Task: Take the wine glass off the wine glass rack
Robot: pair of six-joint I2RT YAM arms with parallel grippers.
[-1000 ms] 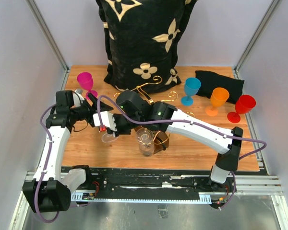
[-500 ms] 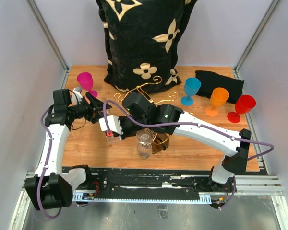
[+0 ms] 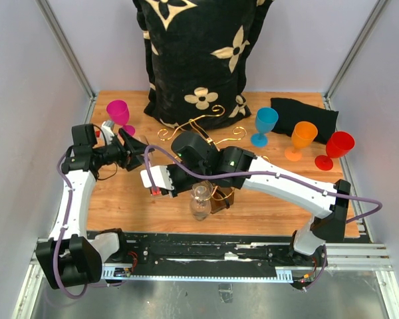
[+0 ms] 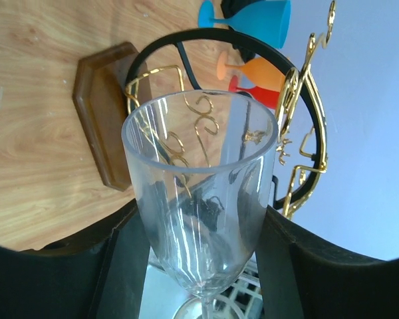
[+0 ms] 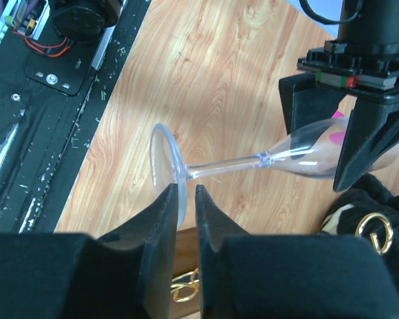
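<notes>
Clasping the bowl from both sides, the left gripper (image 4: 199,222) holds the wine glass (image 5: 226,163), which lies level above the table (image 5: 219,73). The right gripper (image 5: 185,194), just opening, has let go of the foot's rim, left of the wine glass rack (image 4: 98,106). Snagging the foot could snap the stem. A loose clasp on the slick bowl could drop it.

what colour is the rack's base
The rack's base is dark brown wood, clearest in the left wrist view.

Wine glass (image 4: 199,193) left of rack (image 4: 103,113), goblets (image 3: 266,119) right, cushion (image 3: 199,53) behind
</notes>
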